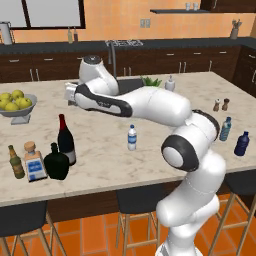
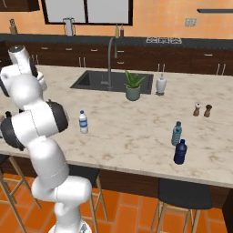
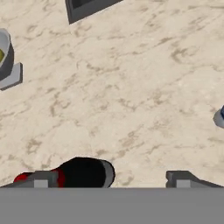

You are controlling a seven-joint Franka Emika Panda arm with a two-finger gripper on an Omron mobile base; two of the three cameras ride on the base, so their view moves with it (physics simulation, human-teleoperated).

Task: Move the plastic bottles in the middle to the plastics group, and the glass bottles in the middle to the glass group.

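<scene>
with the wine bottle (image 1: 65, 140) and black bottle (image 1: 56, 162) beside the glass group, the empty, open claw (image 3: 111, 178) should cross right to the water bottle (image 1: 131, 137) mid-worktop (image 1: 150, 165), squarely.

bottle labels blurred, no legible text

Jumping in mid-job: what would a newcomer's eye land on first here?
The big white arm sweeping left across the marble counter. Then the tall dark wine bottle with red neck and squat black bottle at the left edge, and the small clear water bottle alone mid-counter.
</scene>
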